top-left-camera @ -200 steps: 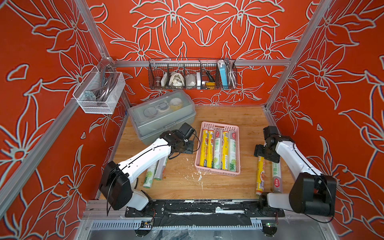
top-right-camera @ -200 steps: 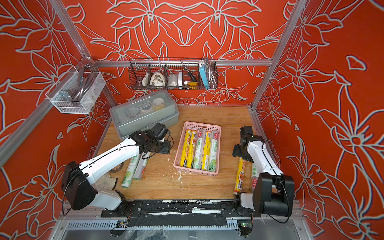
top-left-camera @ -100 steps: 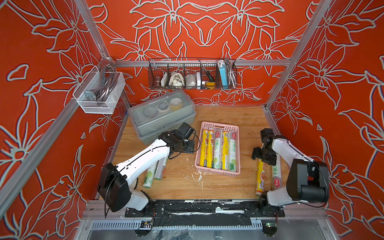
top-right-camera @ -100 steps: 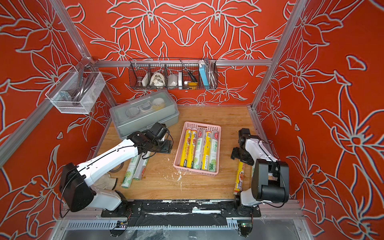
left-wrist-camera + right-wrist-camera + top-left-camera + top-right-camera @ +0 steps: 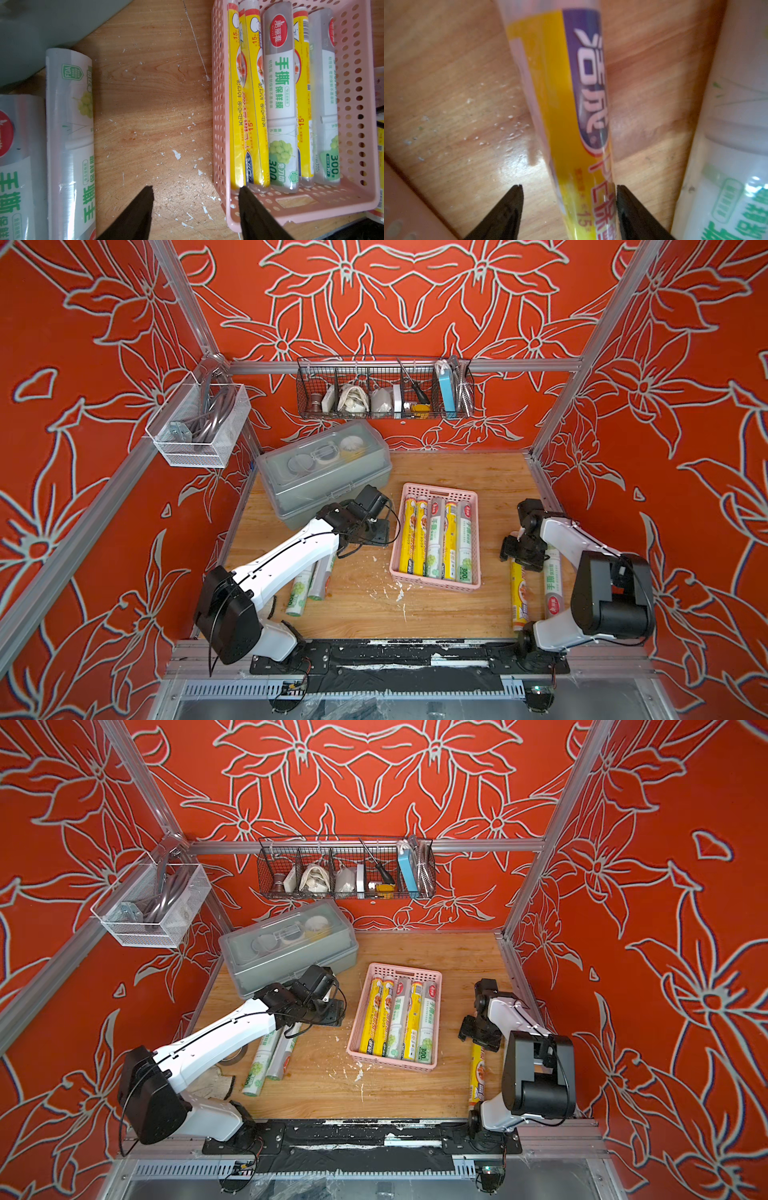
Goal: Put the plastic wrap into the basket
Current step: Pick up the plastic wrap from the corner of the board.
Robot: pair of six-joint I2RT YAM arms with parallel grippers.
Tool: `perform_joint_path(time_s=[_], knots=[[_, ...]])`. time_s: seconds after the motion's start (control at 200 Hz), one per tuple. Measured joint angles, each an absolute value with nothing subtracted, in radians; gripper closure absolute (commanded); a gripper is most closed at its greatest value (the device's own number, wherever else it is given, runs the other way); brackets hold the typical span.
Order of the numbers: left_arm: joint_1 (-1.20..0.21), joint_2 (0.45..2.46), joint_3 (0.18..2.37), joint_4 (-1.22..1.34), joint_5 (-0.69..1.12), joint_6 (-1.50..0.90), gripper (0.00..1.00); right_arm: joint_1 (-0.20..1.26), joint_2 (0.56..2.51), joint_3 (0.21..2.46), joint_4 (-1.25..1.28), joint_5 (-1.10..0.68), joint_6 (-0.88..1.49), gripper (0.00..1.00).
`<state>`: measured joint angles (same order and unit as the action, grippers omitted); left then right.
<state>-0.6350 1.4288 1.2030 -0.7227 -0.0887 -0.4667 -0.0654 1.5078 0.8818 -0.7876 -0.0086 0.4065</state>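
Five rolls (image 5: 434,539) are being cradled by the basket (image 5: 478,531); a yellow roll (image 5: 560,104) is being straddled by the open right gripper (image 5: 569,188), the left gripper (image 5: 195,188) being shown open.

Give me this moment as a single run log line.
basket: five rolls inside | left end effector: open, empty, beside basket | right end effector: open, straddling yellow roll on table | loose: three more rolls visible

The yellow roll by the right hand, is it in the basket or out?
Out: the yellow roll lies on the wooden table, apart from the basket, with the right hand open around it.
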Motion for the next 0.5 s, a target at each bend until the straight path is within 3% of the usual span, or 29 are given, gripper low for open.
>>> perform_joint_path(time_s=[0.205, 0.5], knots=[[-0.635, 1.429, 1.202, -0.720, -0.093, -0.464, 0.34, -0.036, 1.503, 0.882, -0.793, -0.015, 0.409, 0.32], [-0.635, 1.429, 1.202, -0.715, -0.091, -0.464, 0.35, 0.021, 1.475, 0.881, -0.806, -0.002, 0.455, 0.27]])
